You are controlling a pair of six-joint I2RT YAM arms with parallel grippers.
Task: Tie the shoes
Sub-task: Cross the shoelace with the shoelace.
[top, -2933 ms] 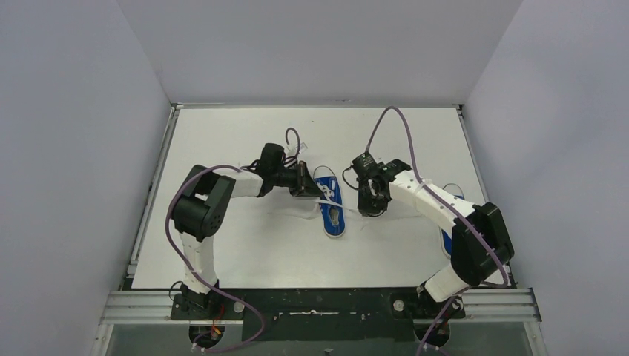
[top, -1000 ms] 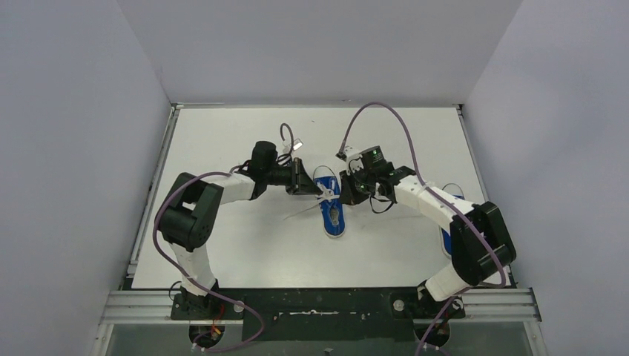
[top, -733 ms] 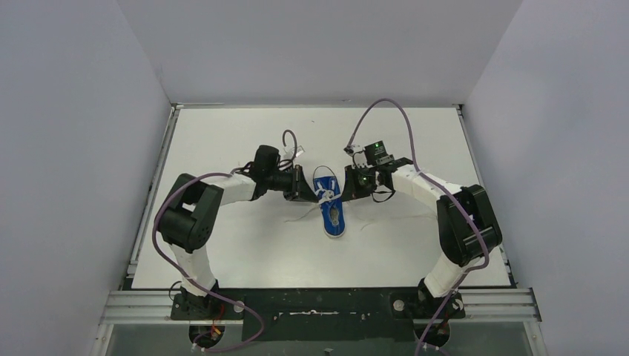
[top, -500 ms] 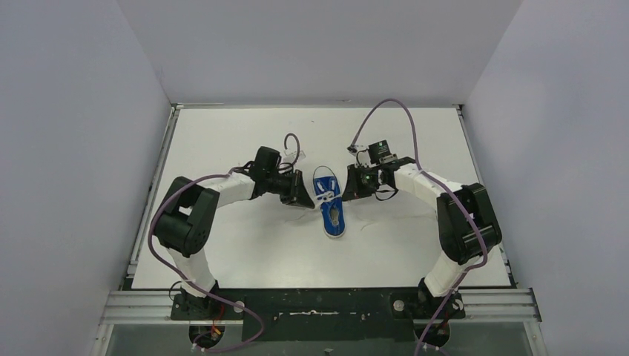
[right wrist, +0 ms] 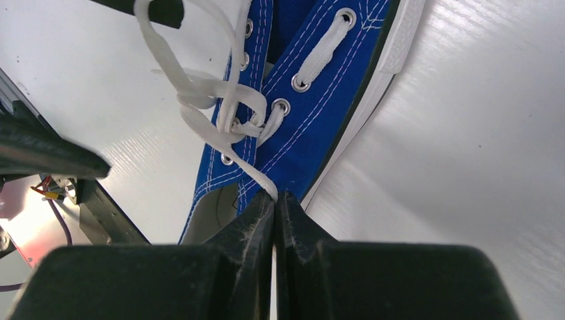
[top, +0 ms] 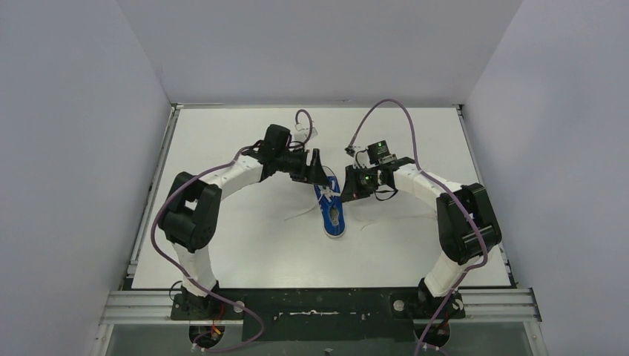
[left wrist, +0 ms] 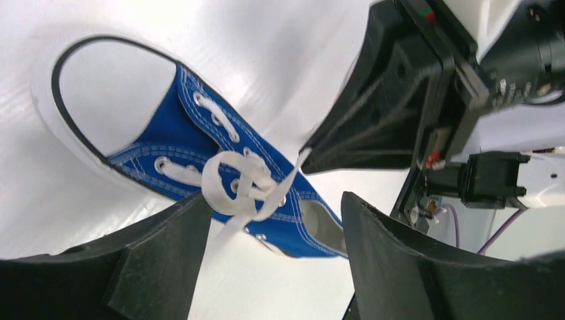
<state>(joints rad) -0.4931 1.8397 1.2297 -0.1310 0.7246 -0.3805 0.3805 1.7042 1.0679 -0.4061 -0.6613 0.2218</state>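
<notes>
One blue shoe (top: 331, 209) with a white toe cap lies mid-table, toe pointing away from the arms. Its white lace (left wrist: 236, 187) is crossed in a loose knot over the eyelets. My left gripper (top: 317, 170) hovers over the toe end, and in its wrist view it (left wrist: 273, 200) is open with the knot showing between its fingers, untouched. My right gripper (top: 347, 190) sits at the shoe's right side. There it (right wrist: 274, 195) is shut on a lace (right wrist: 220, 107) strand that runs up to the knot over the shoe (right wrist: 320, 113).
A loose lace end (top: 297, 216) trails on the white table (top: 222, 237) to the left of the shoe. Grey walls enclose the table on three sides. Purple cables (top: 393, 111) arch over both wrists. The black rail (top: 319, 304) carries the arm bases.
My left gripper has opened, let go of the lace and moved up over the shoe's toe end. The right gripper has kept its grip but moved left.
</notes>
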